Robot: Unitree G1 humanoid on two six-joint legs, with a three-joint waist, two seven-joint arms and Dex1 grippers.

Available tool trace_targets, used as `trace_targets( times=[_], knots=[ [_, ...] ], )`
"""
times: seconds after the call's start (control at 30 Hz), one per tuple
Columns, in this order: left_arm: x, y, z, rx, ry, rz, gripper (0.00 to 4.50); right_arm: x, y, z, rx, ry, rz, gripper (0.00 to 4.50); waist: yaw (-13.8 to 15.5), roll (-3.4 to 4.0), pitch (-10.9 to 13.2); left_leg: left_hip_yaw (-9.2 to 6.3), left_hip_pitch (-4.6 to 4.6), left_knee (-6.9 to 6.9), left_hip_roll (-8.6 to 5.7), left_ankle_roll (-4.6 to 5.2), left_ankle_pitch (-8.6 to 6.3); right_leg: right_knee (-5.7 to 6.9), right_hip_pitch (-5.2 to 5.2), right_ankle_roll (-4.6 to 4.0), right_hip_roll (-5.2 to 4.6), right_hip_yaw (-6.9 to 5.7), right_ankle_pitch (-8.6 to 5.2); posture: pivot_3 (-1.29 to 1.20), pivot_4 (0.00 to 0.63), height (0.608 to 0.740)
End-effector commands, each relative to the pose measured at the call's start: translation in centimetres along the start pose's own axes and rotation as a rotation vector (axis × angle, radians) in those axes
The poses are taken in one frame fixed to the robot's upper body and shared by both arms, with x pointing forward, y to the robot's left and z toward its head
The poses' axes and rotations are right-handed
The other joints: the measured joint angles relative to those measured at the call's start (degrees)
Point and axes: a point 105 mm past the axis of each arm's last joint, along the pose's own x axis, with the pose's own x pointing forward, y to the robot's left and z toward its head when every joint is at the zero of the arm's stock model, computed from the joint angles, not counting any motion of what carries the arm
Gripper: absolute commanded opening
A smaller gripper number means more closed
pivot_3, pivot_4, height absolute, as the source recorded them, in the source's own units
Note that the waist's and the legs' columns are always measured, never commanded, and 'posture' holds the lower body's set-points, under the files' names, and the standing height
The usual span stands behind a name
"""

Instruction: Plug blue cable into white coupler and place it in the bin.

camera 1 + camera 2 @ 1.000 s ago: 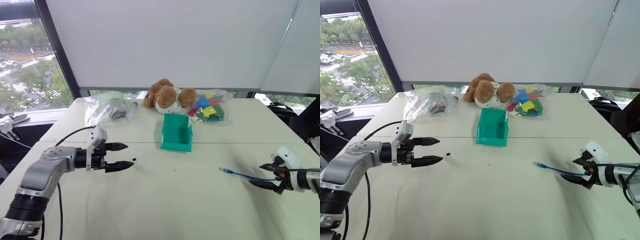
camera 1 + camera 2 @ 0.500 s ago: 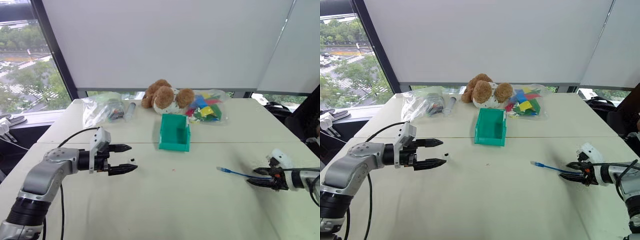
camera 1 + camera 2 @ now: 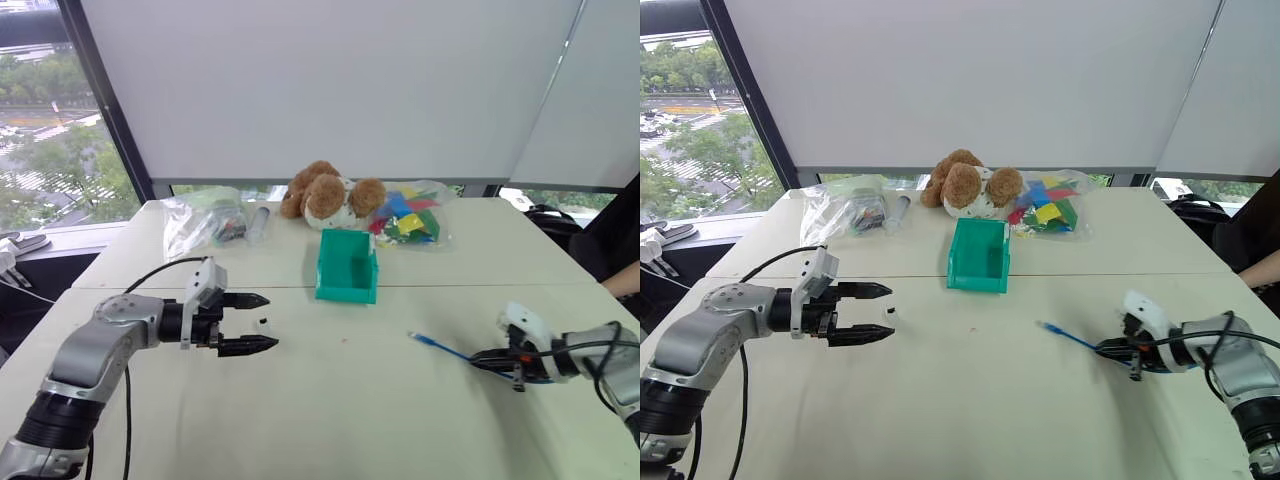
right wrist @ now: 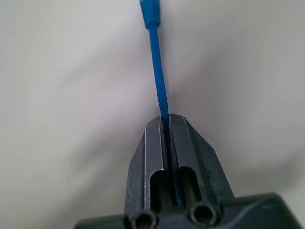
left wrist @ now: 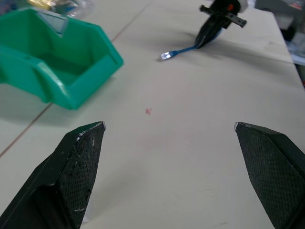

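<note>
1. We have the blue cable (image 3: 1072, 340) pinched in the right claw (image 3: 1120, 349): fingers pressed together on the cord, as the right wrist view shows. The plug end sticks out free past the tips, pointing left toward the bench middle.
2. Left claw (image 3: 262, 322) is spread wide and holds nothing. The white coupler (image 3: 263, 324) sits between its two tips; we can't tell whether it rests on the bench (image 3: 340, 420) or touches a finger.
3. Key relation: cable's long axis runs roughly left-right, plug aimed at the left claw, the two well apart across bare bench. Left arm is plainly nearer the coupler.
4. Bin (image 3: 349, 266) stands far-centre, between the arms and beyond them, nothing visible inside.
5. Our read: nothing mated yet; the left must close on the coupler with its socket facing right.
</note>
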Motion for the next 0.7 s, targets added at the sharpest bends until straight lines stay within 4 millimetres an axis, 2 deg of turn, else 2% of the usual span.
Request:
trace_targets(
  times=[0.03, 0.13, 0.33, 0.7],
  knots=[
    [0.0, 0.1, 0.7, 0.064, 0.012, -0.03, 4.5, 1.0, 2.3, 5.5, -0.157, -0.102, 0.121, 0.01, 0.22, 0.02, 0.01, 0.0, -0.02, 0.0, 0.0, 0.0, 0.0, 0.02, -0.03, 0.0, 0.01, 0.0, 0.0, 0.0, 0.15, 0.74],
    [0.3, 0.3, 0.8, 0.072, 0.008, -0.039, 4.5, 2.6, 4.1, 7.0, -0.209, -0.111, 0.204, 0.01, 0.47, -0.02, 0.02, -0.02, -0.03, 0.0, 0.0, 0.0, 0.0, -0.01, -0.02, 0.0, 0.01, -0.01, 0.0, 0.0, 0.15, 0.74],
    [0.8, -0.3, 0.6, 0.071, 0.005, -0.064, 4.5, 5.9, 5.9, 7.4, -0.239, -0.094, 0.327, 0.01, 0.36, -0.04, 0.03, -0.01, -0.21, 0.02, -0.11, 0.01, 0.0, -0.11, -0.1, 0.01, -0.14, -0.02, 0.0, 0.0, 0.15, 0.74],
    [1.2, -1.0, 0.0, 0.062, 0.011, -0.078, 4.5, 9.1, 4.6, 7.8, -0.237, -0.072, 0.342, 0.01, 0.23, -0.04, 0.03, -0.01, -0.51, 0.04, -0.1, 0.0, 0.0, 0.06, -0.5, 0.02, -0.06, -0.04, 0.0, 0.0, 0.15, 0.74]
  ],
)
